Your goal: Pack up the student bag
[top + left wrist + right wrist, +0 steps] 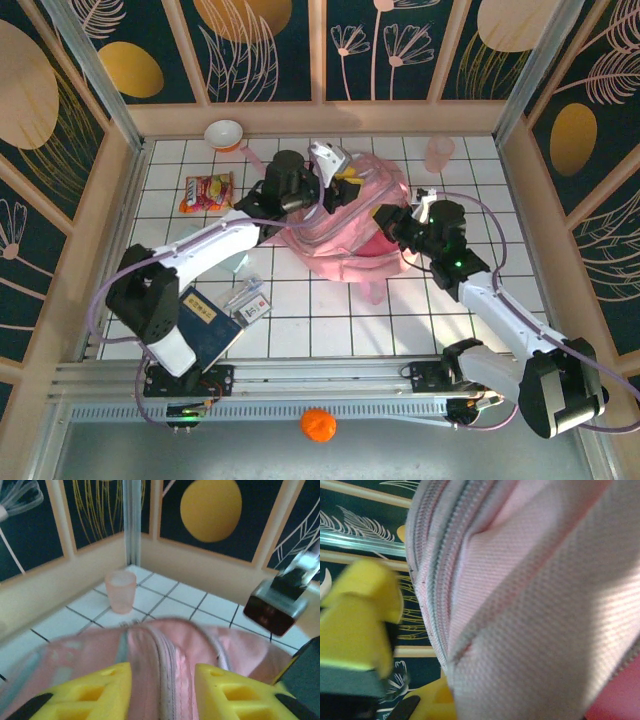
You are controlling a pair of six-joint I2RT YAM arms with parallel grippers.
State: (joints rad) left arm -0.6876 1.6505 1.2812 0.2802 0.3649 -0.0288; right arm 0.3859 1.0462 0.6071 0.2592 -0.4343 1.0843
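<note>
The table (330,320) is white tile with dark grout lines, boxed in on three sides by a pale wooden frame. The walls (270,50) are dark blue panels painted with gold ovals and thin pale leaves and flowers. A metal rail (300,375) runs along the near edge, and an orange ball (318,424) lies on the grey ledge nearer than that.

The bag (355,235) lies slumped in the middle of the table, somewhat to the far side. The left gripper (335,170) is over the middle of its far part. In the left wrist view its yellow fingers (95,692) stand partly apart above the bag's (165,650) zipper ridge (I cannot tell whether they touch it). The right gripper (395,225) is at the bag's right edge, closed on a fold of the pink cloth (520,605), which runs down past its yellow finger (357,615).

A pink cup (438,153) stands upright at the far right, apart from the bag. A bowl (224,133) sits far left against the wall, and a snack packet (207,191) lies just near of it. A blue book (205,325) lies near left.
</note>
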